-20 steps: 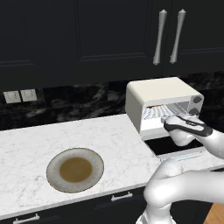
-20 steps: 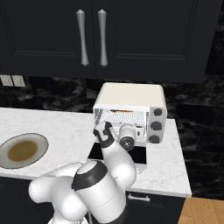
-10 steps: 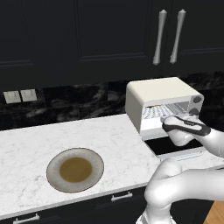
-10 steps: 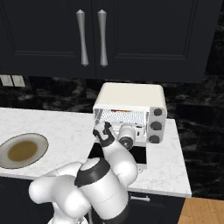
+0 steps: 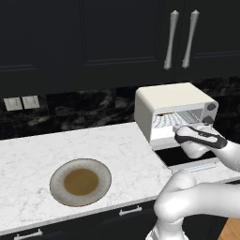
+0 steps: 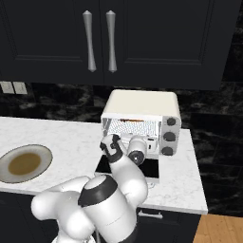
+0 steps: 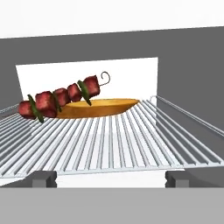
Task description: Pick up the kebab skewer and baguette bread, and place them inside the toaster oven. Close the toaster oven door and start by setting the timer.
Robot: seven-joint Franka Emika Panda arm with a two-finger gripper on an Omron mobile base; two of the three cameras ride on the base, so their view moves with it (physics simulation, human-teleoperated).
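The kebab skewer (image 7: 61,99) lies against the baguette bread (image 7: 98,107) on the wire rack (image 7: 113,140) far inside the toaster oven (image 5: 174,110). The gripper (image 7: 111,178) faces them with jaws spread, empty. The arm hides much of the lowered toaster oven door (image 6: 151,169). An emptied plate (image 5: 80,181) sits well left.

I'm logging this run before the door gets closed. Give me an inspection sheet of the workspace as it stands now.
Surface: white marble counter.
Job's things: skewer and baguette lie on the wire rack inside the toaster oven, skewer in front of and against the baguette; oven door is folded down open.
Clutter: bare brown-centred plate on the counter, left of the oven.
Grippers: gripper open, holding nothing, at the oven mouth.
Cables: nothing seen.
Surroundings: dark cabinets with silver handles above; wall sockets.
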